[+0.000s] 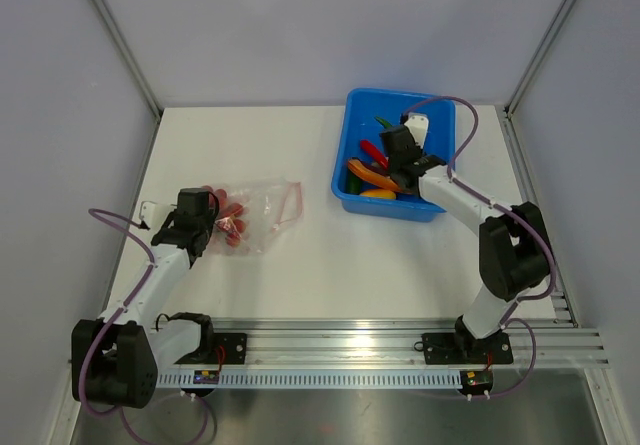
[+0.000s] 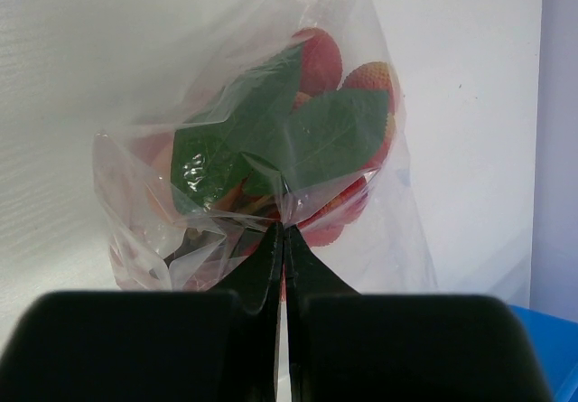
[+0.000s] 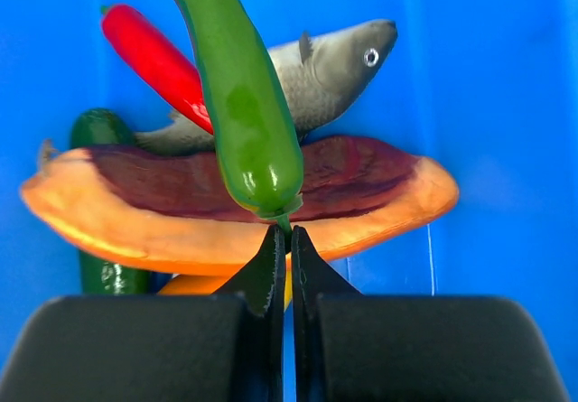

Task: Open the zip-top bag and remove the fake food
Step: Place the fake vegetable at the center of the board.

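Observation:
The zip-top bag (image 1: 262,205) lies on the white table at the left, its pink zipper strip (image 1: 291,203) toward the right. My left gripper (image 1: 212,227) is shut on a fold of the clear plastic (image 2: 135,176), and red fruit pieces with green leaves (image 2: 298,135) show inside. My right gripper (image 1: 402,170) hangs over the blue tub (image 1: 440,115) and is shut on the stem of a green pepper (image 3: 239,104). Below it in the tub (image 3: 488,104) lie a grey fish (image 3: 334,68), a red pepper (image 3: 158,59), an orange-rimmed slice (image 3: 226,230) and a dark green cucumber (image 3: 99,131).
The tub stands at the table's back right. Grey walls enclose the table on the left, far and right sides. An aluminium rail (image 1: 380,350) with both arm bases runs along the near edge.

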Robot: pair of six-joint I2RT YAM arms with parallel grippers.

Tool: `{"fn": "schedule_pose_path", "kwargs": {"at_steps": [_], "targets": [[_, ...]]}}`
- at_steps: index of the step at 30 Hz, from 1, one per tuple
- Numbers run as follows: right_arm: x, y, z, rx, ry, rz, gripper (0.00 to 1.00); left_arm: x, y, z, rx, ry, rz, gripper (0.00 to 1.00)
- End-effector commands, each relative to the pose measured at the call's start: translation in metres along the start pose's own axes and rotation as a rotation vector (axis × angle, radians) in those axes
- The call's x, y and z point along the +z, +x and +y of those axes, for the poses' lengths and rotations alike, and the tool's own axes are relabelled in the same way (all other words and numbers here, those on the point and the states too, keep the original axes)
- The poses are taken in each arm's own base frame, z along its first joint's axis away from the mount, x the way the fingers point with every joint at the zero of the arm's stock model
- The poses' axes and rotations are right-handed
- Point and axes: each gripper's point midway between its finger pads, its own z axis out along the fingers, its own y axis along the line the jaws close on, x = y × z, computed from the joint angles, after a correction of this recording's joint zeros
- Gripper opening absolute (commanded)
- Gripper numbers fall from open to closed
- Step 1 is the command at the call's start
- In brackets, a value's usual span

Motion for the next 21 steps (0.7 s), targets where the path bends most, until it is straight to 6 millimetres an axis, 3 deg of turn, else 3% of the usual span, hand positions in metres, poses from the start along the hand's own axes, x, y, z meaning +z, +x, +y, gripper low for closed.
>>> {"fn": "schedule_pose_path", "kwargs": {"at_steps": [1,8,13,15,19,21], "targets": [[0.007,-0.016,0.002,0.061,-0.003,-0.024,0.02,-0.003,-0.003,-0.018,-0.010,0.048,-0.005,0.00],[0.020,-0.007,0.003,0.083,-0.033,0.034,0.03,-0.004,-0.001,-0.019,-0.001,0.051,0.002,0.00],[0.022,-0.005,0.008,0.068,-0.059,0.065,0.16,-0.003,0.000,-0.020,0.003,0.055,0.002,0.00],[0.021,-0.006,0.006,0.065,-0.053,0.065,0.16,-0.004,0.000,-0.021,0.004,0.057,0.004,0.00],[0.014,-0.011,0.007,0.073,-0.073,0.050,0.33,-0.005,0.000,-0.022,0.006,0.063,0.001,0.00],[0.011,-0.014,0.008,0.075,-0.089,0.043,0.34,-0.005,0.000,-0.022,0.009,0.063,0.000,0.00]]}}
